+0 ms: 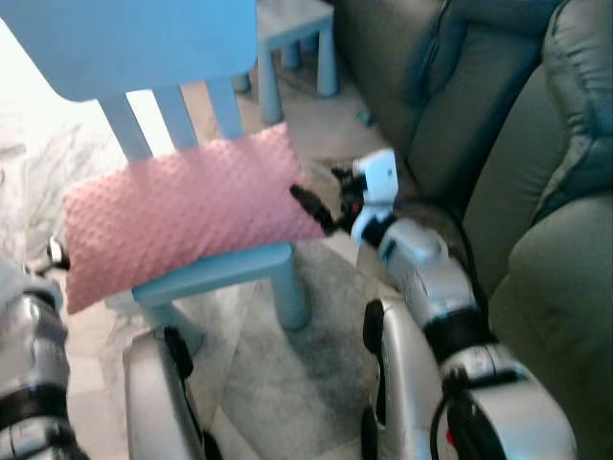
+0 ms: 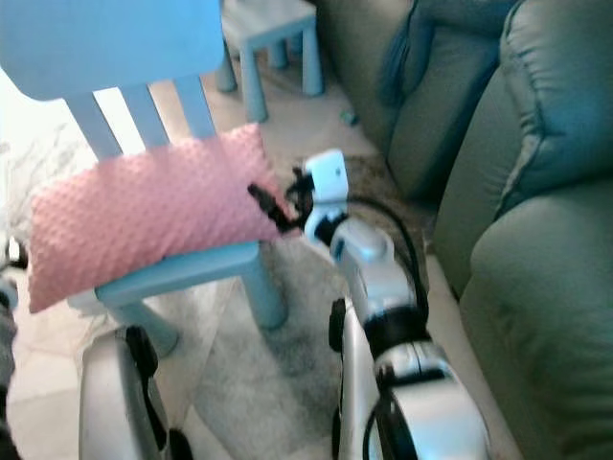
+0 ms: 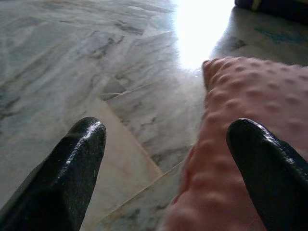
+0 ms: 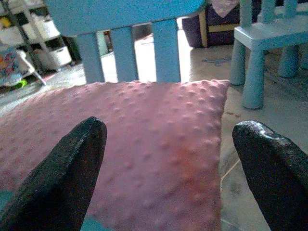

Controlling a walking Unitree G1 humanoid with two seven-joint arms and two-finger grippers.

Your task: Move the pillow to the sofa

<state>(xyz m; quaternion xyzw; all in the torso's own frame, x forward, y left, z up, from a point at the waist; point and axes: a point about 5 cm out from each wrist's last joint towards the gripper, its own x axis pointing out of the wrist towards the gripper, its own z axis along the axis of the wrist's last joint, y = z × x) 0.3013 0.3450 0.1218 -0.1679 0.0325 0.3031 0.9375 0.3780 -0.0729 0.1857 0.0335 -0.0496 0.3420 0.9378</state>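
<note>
A pink dotted pillow [image 1: 182, 211] lies across the seat of a light blue child's chair [image 1: 220, 268]. My right gripper [image 1: 311, 206] reaches toward the pillow's right end, its fingers [image 4: 62, 183] open with the pillow [image 4: 159, 144] straight ahead between them. My left gripper [image 3: 168, 173] is open at the pillow's left end, and the pillow's corner [image 3: 240, 106] lies by one finger [image 3: 269, 173]. The grey-green sofa [image 1: 536, 172] stands to the right.
A second light blue stool [image 1: 297, 38] stands behind the chair, next to the sofa. The floor is grey marble tile [image 3: 72, 57]. White storage shelves [image 4: 33, 38] stand far behind the chair. The chair's backrest [image 1: 134, 38] rises just behind the pillow.
</note>
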